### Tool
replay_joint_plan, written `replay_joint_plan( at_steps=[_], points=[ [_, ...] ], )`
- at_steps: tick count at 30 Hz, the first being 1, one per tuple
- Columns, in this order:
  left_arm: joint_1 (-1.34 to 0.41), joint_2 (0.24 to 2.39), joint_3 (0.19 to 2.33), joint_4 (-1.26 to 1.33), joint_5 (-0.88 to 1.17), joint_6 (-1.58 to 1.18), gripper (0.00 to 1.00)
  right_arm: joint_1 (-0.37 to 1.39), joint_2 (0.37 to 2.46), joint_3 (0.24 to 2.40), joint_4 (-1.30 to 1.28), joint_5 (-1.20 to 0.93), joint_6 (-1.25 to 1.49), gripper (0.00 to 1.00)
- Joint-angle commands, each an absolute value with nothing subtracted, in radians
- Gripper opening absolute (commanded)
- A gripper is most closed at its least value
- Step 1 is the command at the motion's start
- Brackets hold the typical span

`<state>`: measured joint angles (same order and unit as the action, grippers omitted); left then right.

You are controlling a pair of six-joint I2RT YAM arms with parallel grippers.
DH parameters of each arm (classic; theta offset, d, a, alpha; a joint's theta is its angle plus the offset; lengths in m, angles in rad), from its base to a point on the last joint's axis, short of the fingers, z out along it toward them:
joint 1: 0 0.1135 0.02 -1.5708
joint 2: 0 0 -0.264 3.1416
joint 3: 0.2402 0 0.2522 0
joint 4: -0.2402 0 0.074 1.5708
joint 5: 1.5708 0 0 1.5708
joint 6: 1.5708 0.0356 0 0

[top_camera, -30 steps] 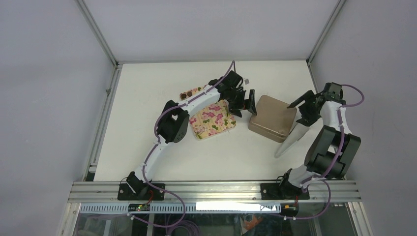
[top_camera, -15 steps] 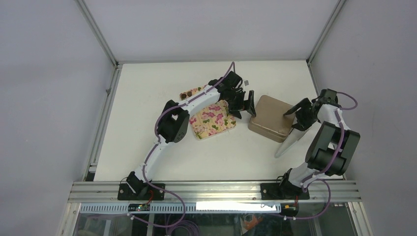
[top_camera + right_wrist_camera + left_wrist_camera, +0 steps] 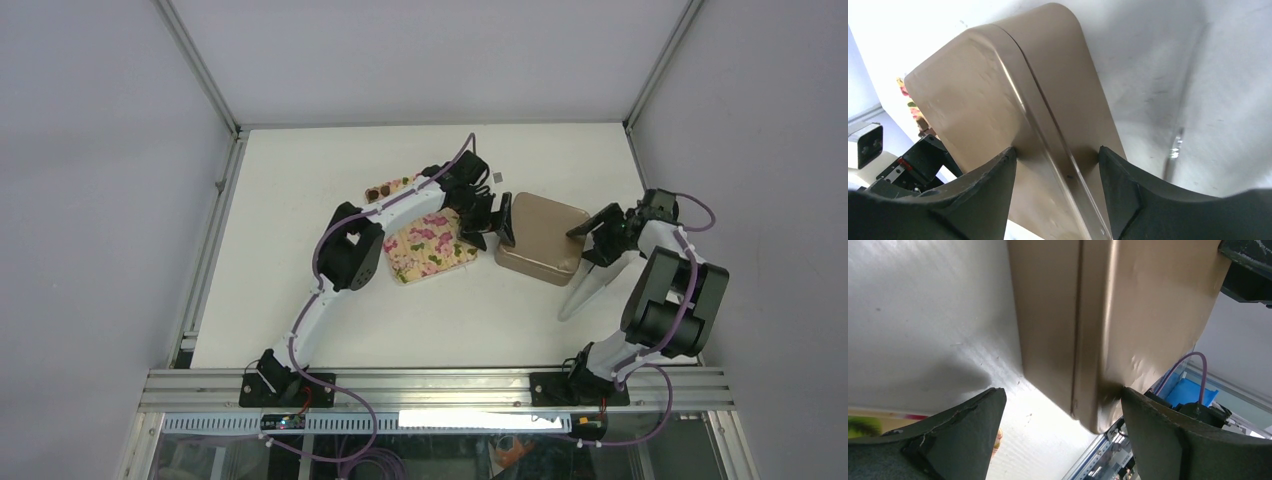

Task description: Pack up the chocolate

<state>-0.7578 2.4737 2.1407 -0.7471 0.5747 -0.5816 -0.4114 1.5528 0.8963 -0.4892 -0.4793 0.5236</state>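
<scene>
- Lidded tan box [image 3: 540, 238], right of tabletop centre.
- Left gripper [image 3: 1062, 394]: fingers spread astride one corner.
- Right gripper [image 3: 1057, 151]: open astride opposite corner; lid [image 3: 973, 100] best lifted level, box braced.

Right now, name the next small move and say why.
Likely close the right fingers on the box corner they straddle, to take hold for opening it. The box is shut, the left fingers stand open at its other side, and the chocolate lies outside, near the floral cloth.
</scene>
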Motion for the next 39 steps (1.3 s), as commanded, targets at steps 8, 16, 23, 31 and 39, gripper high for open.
replay_joint_plan(
  at_steps=[8, 16, 23, 31, 39],
  points=[
    [-0.730, 2.371, 2.054, -0.797, 0.519, -0.532, 0.90, -0.234, 1.639, 0.928, -0.462, -0.486, 0.607, 0.61],
    [-0.730, 2.367, 1.996, -0.801, 0.514, -0.533, 0.90, -0.232, 1.482, 1.061, -0.686, -0.244, 0.535, 0.89],
    [-0.730, 2.364, 1.969, -0.801, 0.513, -0.538, 0.90, -0.141, 1.337, 1.187, -0.820, -0.101, 0.479, 0.78],
    [-0.730, 2.370, 1.974, -0.801, 0.512, -0.542, 0.90, 0.077, 1.345, 1.160, -0.894, -0.055, 0.490, 0.36],
    [-0.730, 2.379, 1.979, -0.801, 0.515, -0.551, 0.90, 0.094, 1.387, 0.955, -0.823, -0.072, 0.549, 0.30]
  ],
)
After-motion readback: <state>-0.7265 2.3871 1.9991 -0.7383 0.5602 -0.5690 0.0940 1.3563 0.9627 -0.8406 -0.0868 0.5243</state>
